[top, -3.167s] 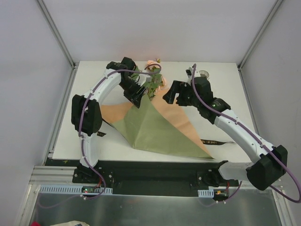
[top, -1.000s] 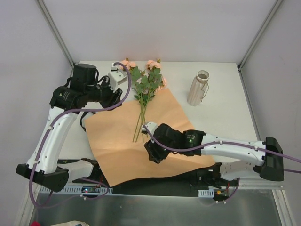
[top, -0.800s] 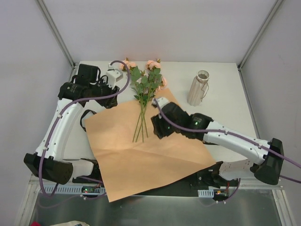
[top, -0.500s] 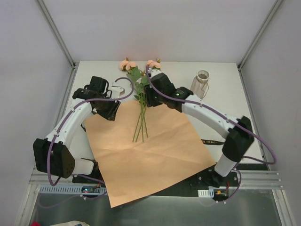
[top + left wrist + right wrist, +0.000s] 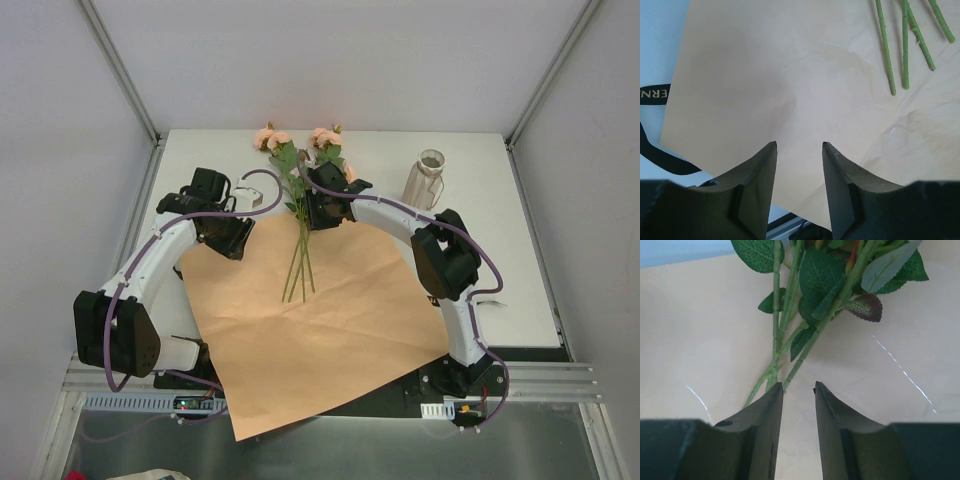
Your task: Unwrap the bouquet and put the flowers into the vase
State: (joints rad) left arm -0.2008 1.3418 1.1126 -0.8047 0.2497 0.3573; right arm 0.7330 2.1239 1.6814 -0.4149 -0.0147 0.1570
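- Though out of the wrap, not in the vase (image 5: 422, 180) yet: flowers (image 5: 287, 160) lying flat, blooms toward the far edge of the table (image 5: 500, 250), cut ends toward the near side.
- Peach-pink rose heads in two clusters past the far edge of the kraft paper (image 5: 320, 330), resting on the white tabletop.
- Leaves and thin green stems on the paper, bunched at the leaves, fanning slightly at the cut ends.
- Kraft paper: opened out flat, tan side up, near-left corner hanging past the table's near edge.
- Vase: upright, pale grey-white, far right of the flowers, well apart from them and off the paper.
- Left gripper (image 5: 798, 146): jaws partly apart, nothing between, over the left part of the paper. Stem ends well off to the upper right in its wrist view.
- Right gripper (image 5: 798, 385): jaws narrowly apart, gap empty. Tips just short of the lowest leaves, aimed up along the stems — contact with the paper impossible to tell.
- Black ribbon (image 5: 655, 95): on the table at the paper's left edge, white lettering on it, one end running under the sheet.
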